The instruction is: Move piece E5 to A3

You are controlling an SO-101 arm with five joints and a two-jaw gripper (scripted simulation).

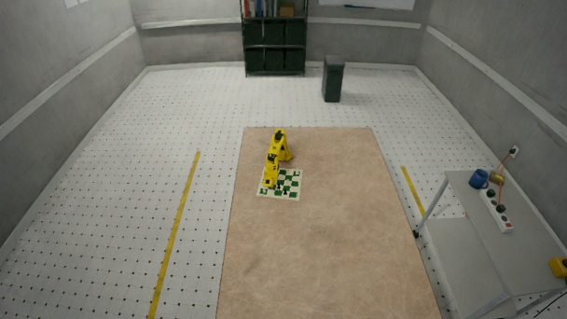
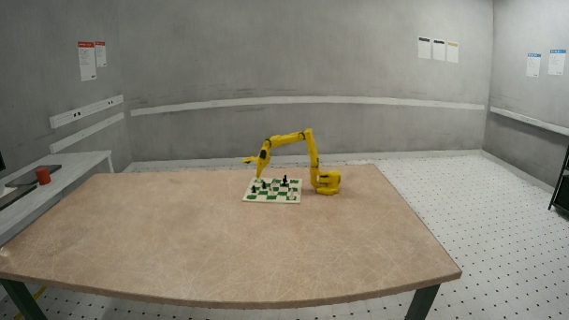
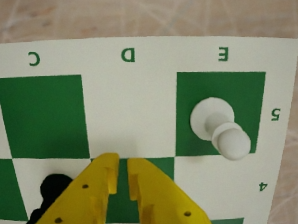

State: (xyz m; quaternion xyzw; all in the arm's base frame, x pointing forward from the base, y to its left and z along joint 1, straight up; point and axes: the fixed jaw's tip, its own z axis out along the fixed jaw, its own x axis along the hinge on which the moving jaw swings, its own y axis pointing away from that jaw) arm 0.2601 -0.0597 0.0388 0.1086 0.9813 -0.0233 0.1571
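Barely begun: white pawn (image 3: 216,124) upright on E5, untouched, gripper (image 3: 124,175) closed on nothing over row 4 beside it, with grasp, carry and A3 placement all left.

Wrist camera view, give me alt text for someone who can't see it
A white pawn stands on the green E5 square of a green-and-white chessboard, seen from above. The yellow gripper hangs shut and empty over the squares to its left, near column D. A black piece sits partly hidden at the gripper's left edge.
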